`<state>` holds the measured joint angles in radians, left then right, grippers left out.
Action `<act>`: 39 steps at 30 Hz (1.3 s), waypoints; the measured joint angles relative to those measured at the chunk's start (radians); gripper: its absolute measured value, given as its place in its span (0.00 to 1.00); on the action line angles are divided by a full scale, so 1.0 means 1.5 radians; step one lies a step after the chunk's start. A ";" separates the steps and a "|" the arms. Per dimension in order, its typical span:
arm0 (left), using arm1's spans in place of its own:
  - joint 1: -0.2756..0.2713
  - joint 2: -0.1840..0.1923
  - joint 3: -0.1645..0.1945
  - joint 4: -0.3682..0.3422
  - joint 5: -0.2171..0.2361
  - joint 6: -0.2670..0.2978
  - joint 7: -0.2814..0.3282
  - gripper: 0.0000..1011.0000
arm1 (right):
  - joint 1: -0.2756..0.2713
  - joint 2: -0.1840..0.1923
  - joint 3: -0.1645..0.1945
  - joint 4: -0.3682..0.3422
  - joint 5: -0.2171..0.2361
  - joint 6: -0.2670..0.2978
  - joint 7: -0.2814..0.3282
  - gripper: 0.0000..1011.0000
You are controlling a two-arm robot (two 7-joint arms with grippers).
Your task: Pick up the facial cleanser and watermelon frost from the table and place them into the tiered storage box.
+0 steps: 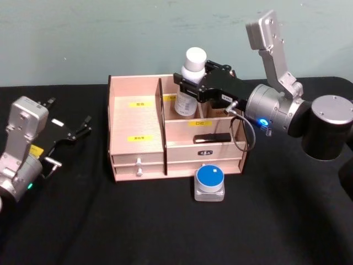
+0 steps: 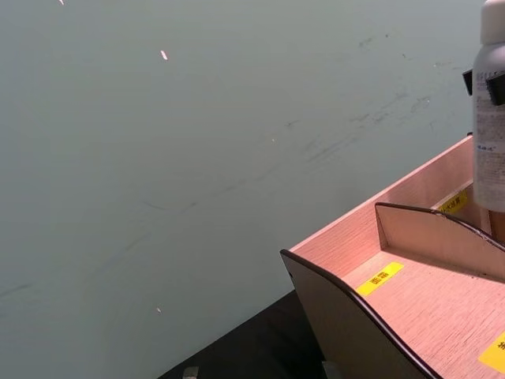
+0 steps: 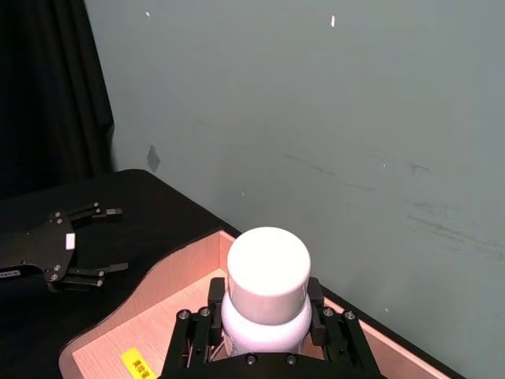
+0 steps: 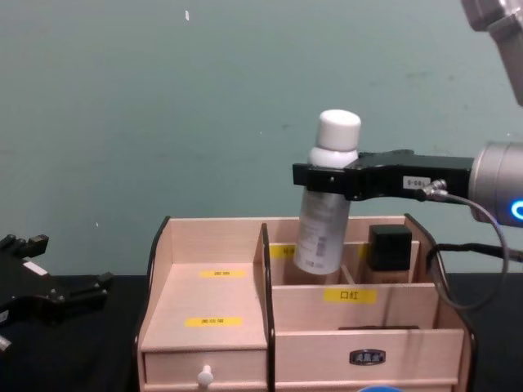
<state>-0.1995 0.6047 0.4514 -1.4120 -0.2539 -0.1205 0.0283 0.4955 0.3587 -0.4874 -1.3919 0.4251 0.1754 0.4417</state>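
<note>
The facial cleanser (image 1: 185,104) is a white bottle with a round white cap. My right gripper (image 1: 188,86) is shut on it just below the cap. The bottle (image 4: 324,220) hangs slightly tilted, its lower end dipping into a back compartment of the tiered storage box (image 1: 137,118). The cap (image 3: 268,268) shows between the black fingers (image 3: 197,335) in the right wrist view. On the black table just in front of the box sits the watermelon frost (image 1: 209,183), a small clear square case with a round blue lid. My left gripper (image 1: 70,113) rests open at the far left.
The box (image 4: 214,255) has a wide left tier with yellow labels and a white-knobbed drawer (image 1: 138,162). A black block (image 4: 388,246) stands in a back compartment and a flat black item (image 1: 212,138) lies in the middle tier. A green wall stands close behind.
</note>
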 joint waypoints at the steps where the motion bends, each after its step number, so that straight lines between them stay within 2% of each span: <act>1: 0.000 0.000 0.000 0.000 0.000 0.000 0.000 1.00 | 0.002 -0.002 0.000 0.003 -0.001 0.000 0.001 0.60; 8: 0.000 0.000 0.000 0.000 0.000 0.000 0.000 1.00 | 0.015 -0.013 -0.005 0.029 -0.007 -0.003 0.005 0.60; 39: 0.000 0.000 0.000 0.000 0.000 0.000 0.000 1.00 | 0.038 -0.034 -0.013 0.080 -0.030 0.007 0.014 0.60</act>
<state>-0.1995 0.6047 0.4514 -1.4120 -0.2539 -0.1205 0.0283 0.5526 0.3082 -0.5074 -1.2717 0.3803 0.1861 0.4630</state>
